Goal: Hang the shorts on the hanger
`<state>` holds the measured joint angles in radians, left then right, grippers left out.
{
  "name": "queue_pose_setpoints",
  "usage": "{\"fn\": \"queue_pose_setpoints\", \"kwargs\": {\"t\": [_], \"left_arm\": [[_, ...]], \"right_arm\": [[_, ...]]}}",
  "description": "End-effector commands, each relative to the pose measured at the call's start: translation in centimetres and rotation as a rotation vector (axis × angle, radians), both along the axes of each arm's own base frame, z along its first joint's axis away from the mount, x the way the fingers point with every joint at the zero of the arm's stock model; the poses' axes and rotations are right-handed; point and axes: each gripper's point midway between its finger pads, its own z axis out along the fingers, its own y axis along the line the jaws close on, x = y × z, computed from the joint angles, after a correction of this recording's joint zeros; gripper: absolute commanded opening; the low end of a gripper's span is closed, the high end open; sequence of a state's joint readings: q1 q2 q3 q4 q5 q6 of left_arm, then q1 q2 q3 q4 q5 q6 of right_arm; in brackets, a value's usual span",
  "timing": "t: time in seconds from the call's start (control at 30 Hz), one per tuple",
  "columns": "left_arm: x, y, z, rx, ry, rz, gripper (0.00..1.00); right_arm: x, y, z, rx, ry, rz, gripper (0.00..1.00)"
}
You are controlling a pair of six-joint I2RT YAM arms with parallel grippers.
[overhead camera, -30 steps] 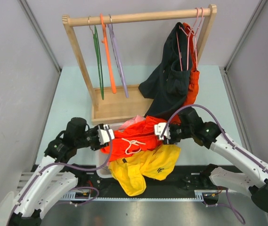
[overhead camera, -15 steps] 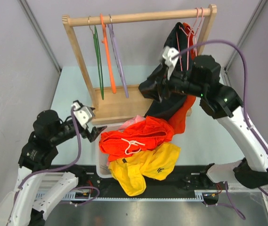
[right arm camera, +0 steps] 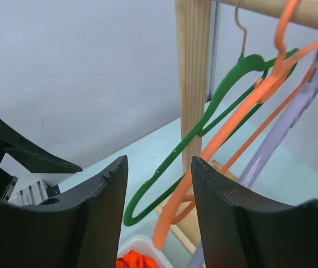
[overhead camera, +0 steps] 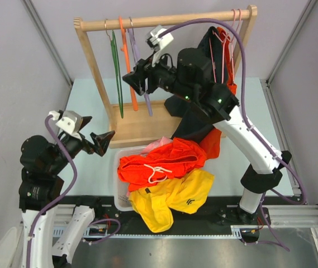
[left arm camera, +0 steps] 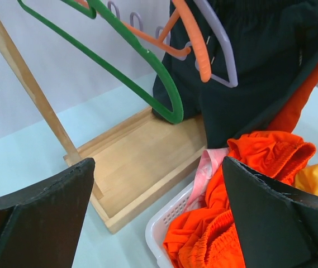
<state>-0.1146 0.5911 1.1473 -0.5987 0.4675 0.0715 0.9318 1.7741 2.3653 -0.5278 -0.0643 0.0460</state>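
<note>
Hanger-fetching step: the right pincer (overhead camera: pixel 132 81), part-open, brackets the hanger (overhead camera: pixel 127 56) and should next close on it, while the left pincer (overhead camera: pixel 96 129) gapes wide and empty beside the shorts (overhead camera: pixel 164 159).

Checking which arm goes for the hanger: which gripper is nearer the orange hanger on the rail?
Right. The right gripper is up at the orange hanger, jaws apart. The left gripper is open, raised to the left of the white basket, well below the rail.
</note>
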Motion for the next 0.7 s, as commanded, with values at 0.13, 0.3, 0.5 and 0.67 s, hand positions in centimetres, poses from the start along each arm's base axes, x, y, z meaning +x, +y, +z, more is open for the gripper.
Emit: {"fn": "queue_pose_setpoints", "kwargs": {"t": [0.13, 0.3, 0.5, 0.67], "left_arm": [[-1.3, -0.3, 2.2, -0.056, -0.069, -0.024, 1.00], [-1.1, -0.3, 2.1, -0.047, -0.072, -0.021, 1.00], [-1.0, -0.2, 2.5, -0.046, -0.092, -0.018, 1.00], [-0.9, -0.3, 2.4, -0.046, -0.092, -0.024, 1.00]], "right_arm": [[1.3, -0.4, 1.7, 0.058, -0.019, -0.191, 0.51], [1.9, 0.3, 0.2, 0.029, -0.002, -0.204, 0.50], [3.4, 0.7, -1.4, 0.041, 0.049, -0.209, 0.49], [5.3, 0.7, -3.2, 0.032, 0.089, -0.223, 0.45]]}}
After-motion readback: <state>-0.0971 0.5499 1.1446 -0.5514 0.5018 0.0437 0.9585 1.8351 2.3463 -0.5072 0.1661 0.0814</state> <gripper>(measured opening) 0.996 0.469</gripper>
